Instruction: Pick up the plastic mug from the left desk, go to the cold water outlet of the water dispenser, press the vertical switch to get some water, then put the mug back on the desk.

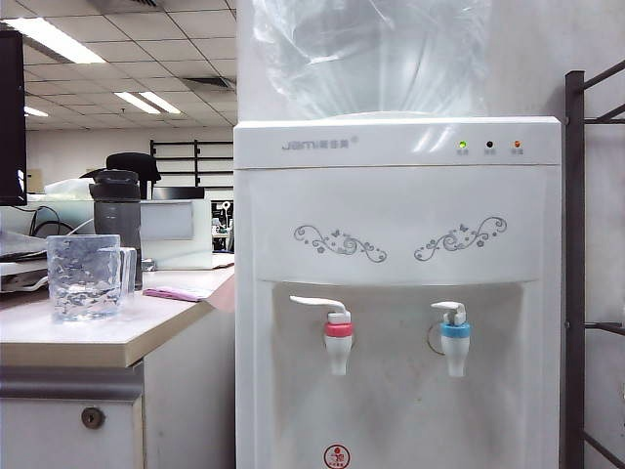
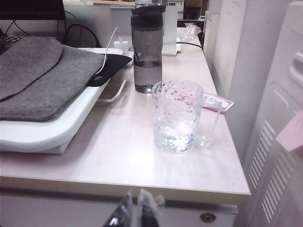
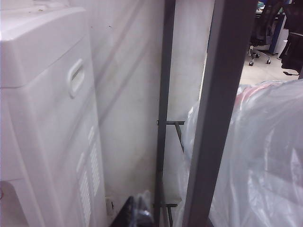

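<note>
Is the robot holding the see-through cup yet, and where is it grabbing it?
No, nothing is held. The plastic mug stands alone on the left desk. The left gripper is shut and empty, short of the desk. The right gripper holds nothing either.

A smoky-grey bottle [image 2: 147, 52] with a black lid stands upright on the bench, a pink card [image 2: 217, 102] lying flat near it. Grey felt sleeves [image 2: 40, 75] rest on a white stand [image 2: 45, 135] — a dark metal rack [image 1: 576, 274] stands apart.

The water dispenser [image 1: 395, 195] carries a grey "Jam" logo [image 1: 296, 145], its following characters unreadable.
</note>
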`<action>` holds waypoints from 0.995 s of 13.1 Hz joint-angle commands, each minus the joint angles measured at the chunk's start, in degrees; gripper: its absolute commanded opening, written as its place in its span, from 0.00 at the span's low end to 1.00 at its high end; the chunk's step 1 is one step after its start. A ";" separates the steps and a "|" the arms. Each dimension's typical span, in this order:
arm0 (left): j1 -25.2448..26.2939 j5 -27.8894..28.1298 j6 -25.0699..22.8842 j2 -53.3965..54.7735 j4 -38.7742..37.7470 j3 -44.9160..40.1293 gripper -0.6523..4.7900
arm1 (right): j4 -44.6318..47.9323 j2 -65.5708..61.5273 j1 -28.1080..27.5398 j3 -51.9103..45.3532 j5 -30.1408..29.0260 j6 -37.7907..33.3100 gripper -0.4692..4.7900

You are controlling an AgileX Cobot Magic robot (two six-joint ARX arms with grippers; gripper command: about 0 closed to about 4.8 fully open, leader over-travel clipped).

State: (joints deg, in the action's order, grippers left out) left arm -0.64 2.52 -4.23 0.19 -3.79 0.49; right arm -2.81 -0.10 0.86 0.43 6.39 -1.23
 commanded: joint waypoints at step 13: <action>-0.13 -1.40 11.30 4.76 4.00 8.90 0.11 | -7.85 -5.84 -0.02 20.06 -4.79 -0.24 0.09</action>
State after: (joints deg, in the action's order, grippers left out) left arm -0.73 2.72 6.00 3.51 -0.12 8.49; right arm -9.48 -4.43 0.86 19.46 3.31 -1.43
